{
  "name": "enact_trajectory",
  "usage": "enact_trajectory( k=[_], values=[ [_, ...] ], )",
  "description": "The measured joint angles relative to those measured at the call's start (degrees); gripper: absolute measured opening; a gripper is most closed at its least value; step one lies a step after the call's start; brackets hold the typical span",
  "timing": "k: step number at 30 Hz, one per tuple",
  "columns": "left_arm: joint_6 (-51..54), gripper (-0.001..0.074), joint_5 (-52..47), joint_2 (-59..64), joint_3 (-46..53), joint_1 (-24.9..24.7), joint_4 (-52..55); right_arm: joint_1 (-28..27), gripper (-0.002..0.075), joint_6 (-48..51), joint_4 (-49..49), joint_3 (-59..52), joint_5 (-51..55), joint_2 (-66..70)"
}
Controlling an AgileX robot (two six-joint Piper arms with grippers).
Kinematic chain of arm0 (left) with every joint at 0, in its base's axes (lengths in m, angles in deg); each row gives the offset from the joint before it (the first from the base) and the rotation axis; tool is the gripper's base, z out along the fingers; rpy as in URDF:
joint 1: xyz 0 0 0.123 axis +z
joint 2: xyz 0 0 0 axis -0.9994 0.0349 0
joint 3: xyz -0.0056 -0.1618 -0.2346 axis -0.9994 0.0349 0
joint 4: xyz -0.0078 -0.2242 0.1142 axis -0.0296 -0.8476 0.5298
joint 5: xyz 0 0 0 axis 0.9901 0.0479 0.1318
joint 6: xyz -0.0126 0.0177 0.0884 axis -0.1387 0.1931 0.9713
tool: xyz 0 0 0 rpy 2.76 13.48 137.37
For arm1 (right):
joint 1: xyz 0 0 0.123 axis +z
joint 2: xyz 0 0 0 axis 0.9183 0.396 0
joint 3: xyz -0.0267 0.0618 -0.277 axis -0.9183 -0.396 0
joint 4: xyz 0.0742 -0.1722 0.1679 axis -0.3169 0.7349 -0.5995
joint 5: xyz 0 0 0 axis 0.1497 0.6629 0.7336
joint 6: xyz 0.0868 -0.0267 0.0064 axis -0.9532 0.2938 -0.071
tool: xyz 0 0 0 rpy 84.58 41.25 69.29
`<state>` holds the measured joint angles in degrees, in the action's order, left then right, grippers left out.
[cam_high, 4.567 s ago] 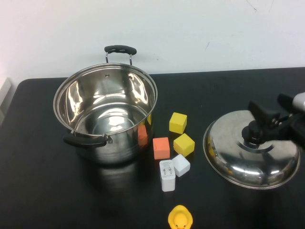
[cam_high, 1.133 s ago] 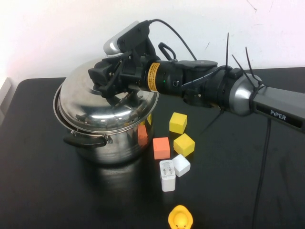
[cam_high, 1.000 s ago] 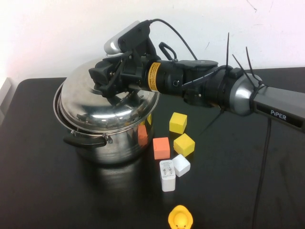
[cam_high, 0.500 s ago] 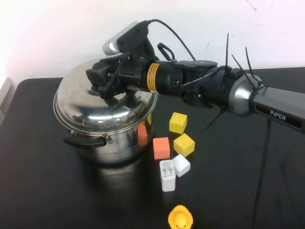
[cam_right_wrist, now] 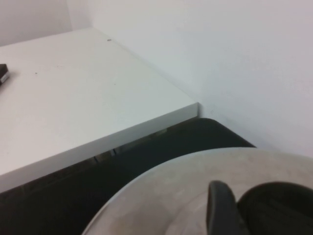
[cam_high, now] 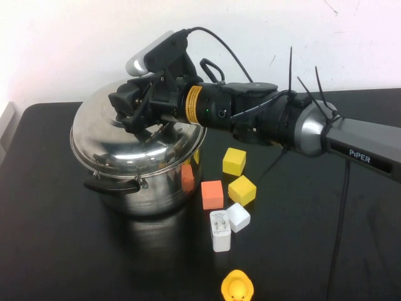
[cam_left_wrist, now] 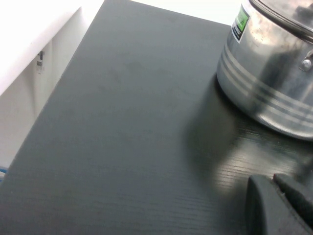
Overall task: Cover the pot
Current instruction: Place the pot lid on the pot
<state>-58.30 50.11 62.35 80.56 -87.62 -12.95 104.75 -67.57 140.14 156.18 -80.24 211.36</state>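
The large steel pot (cam_high: 150,188) with black side handles stands at the table's back left. The domed steel lid (cam_high: 125,147) lies on its rim and covers it. My right gripper (cam_high: 133,108) reaches in from the right and is shut on the lid's black knob. In the right wrist view one finger (cam_right_wrist: 220,205) lies against the knob (cam_right_wrist: 279,210) above the lid (cam_right_wrist: 166,196). My left gripper (cam_left_wrist: 276,183) is shut and empty, high over the table beside the pot (cam_left_wrist: 264,88); it is out of the high view.
Right of the pot lie two yellow cubes (cam_high: 234,161) (cam_high: 242,190), an orange cube (cam_high: 212,194), a white cube (cam_high: 238,217) and a white charger (cam_high: 220,231). A yellow duck (cam_high: 237,287) sits at the front edge. A white wall stands behind.
The lid was carried from the table's right side onto the pot. In the last second it settled from tilted to flat on the rim, and my right gripper shifted slightly left.
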Motion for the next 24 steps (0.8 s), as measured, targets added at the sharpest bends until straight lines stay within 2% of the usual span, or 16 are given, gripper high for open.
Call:
enact_trajectory(
  k=[24],
  values=[
    [0.0, -0.0001, 0.0, 0.0, 0.0, 0.0, 0.0, 0.2, 0.0346, -1.5, -1.2, 4.8, 1.3, 3.9]
  ],
)
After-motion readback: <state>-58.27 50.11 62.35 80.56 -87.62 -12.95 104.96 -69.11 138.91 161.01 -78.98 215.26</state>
